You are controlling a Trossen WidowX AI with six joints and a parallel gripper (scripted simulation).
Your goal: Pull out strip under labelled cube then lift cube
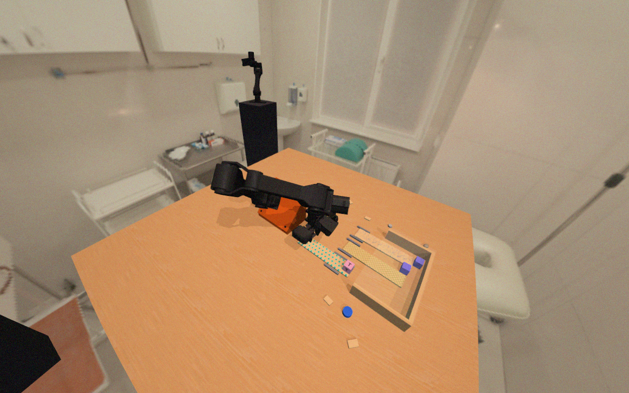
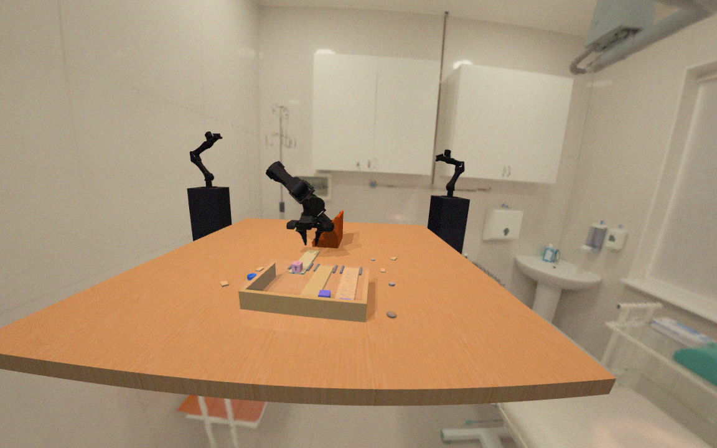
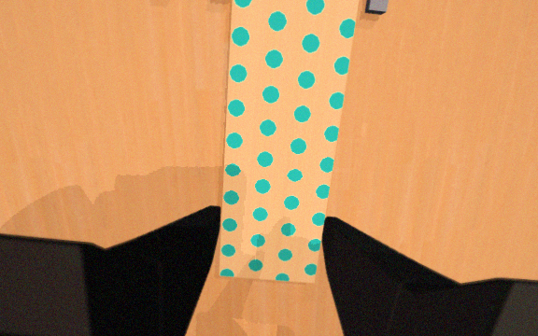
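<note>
On the wooden table (image 1: 199,293) (image 2: 294,356), one open-sided tray (image 1: 380,307) (image 2: 302,305); three patterned strips, two reaching into it; two purple cubes; one pink cube (image 1: 348,266) (image 2: 296,267), lettered, on the dotted strip (image 1: 324,254) (image 2: 310,257) (image 3: 288,117) outside. Gripper (image 1: 310,237) (image 2: 310,244) (image 3: 272,222) fingers stand apart.

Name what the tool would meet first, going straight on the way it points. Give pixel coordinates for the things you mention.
Probably the dotted strip: the open tool's (image 1: 309,240) (image 2: 310,242) (image 3: 273,217) fingertips straddle the dotted strip (image 1: 324,254) (image 2: 310,259) (image 3: 283,117), though its height is unclear.
</note>
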